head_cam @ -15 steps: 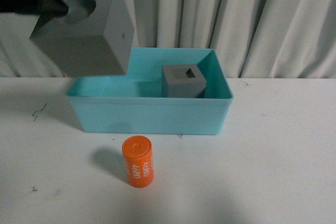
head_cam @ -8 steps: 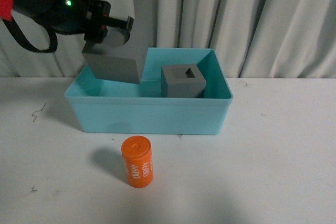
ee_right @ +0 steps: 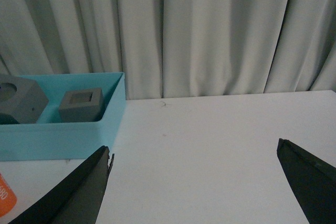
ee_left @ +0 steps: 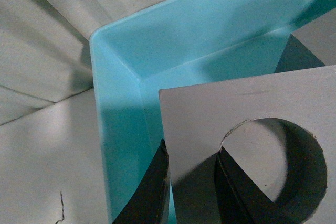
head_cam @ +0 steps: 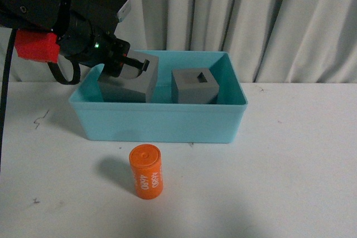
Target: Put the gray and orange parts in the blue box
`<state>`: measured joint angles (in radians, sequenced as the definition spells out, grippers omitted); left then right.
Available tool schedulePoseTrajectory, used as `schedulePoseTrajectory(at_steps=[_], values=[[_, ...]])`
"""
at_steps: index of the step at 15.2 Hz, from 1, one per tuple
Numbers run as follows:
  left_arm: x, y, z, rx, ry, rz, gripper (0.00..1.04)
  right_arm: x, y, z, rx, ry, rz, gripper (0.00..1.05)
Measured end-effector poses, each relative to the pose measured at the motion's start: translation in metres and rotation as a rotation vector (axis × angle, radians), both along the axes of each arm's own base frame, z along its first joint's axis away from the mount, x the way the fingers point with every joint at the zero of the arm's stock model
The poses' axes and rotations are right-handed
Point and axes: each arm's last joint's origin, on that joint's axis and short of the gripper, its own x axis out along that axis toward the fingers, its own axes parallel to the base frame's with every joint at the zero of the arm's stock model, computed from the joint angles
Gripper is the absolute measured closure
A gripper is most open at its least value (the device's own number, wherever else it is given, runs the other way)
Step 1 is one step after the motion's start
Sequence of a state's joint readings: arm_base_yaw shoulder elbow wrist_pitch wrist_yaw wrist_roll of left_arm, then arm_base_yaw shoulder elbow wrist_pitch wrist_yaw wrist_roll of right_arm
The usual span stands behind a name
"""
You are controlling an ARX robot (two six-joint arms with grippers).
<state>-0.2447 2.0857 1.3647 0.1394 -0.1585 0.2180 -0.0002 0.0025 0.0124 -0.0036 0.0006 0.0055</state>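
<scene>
Front view: left gripper (head_cam: 135, 65) on cube (head_cam: 129, 86)

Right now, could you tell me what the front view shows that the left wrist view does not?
Only the front view shows the orange cylinder on the table in front of the blue box, and the second cube with its square recess. Only the left wrist view shows the left hand pinching a wall of the round-recess cube, with one finger in the recess. Both show that cube inside the box.
</scene>
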Motion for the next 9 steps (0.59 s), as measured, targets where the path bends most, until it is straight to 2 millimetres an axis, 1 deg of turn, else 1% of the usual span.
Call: schedulePoseTrajectory(at_steps=[1, 4, 5, 6, 7, 8, 9], values=[[0.002, 0.001, -0.001, -0.001, -0.002, 0.005, 0.85, 0.0, 0.0, 0.0, 0.0, 0.0, 0.0, 0.06], [0.005, 0.008, -0.001, -0.002, -0.011, 0.021, 0.52, 0.0, 0.0, 0.0, 0.0, 0.0, 0.0, 0.06], [0.002, 0.01, 0.0, -0.012, -0.003, 0.024, 0.41, 0.0, 0.0, 0.0, 0.0, 0.0, 0.0, 0.06], [-0.007, 0.014, 0.001, -0.034, 0.026, 0.026, 0.3, 0.0, 0.0, 0.0, 0.0, 0.0, 0.0, 0.06], [-0.019, 0.018, 0.006, -0.08, 0.052, 0.019, 0.19, 0.0, 0.0, 0.0, 0.0, 0.0, 0.0, 0.06], [-0.084, 0.036, 0.057, -0.352, 0.098, -0.016, 0.08, 0.0, 0.0, 0.0, 0.0, 0.0, 0.0, 0.06], [-0.126, 0.046, 0.075, -0.479, 0.137, -0.047, 0.07, 0.0, 0.0, 0.0, 0.0, 0.0, 0.0, 0.06]])
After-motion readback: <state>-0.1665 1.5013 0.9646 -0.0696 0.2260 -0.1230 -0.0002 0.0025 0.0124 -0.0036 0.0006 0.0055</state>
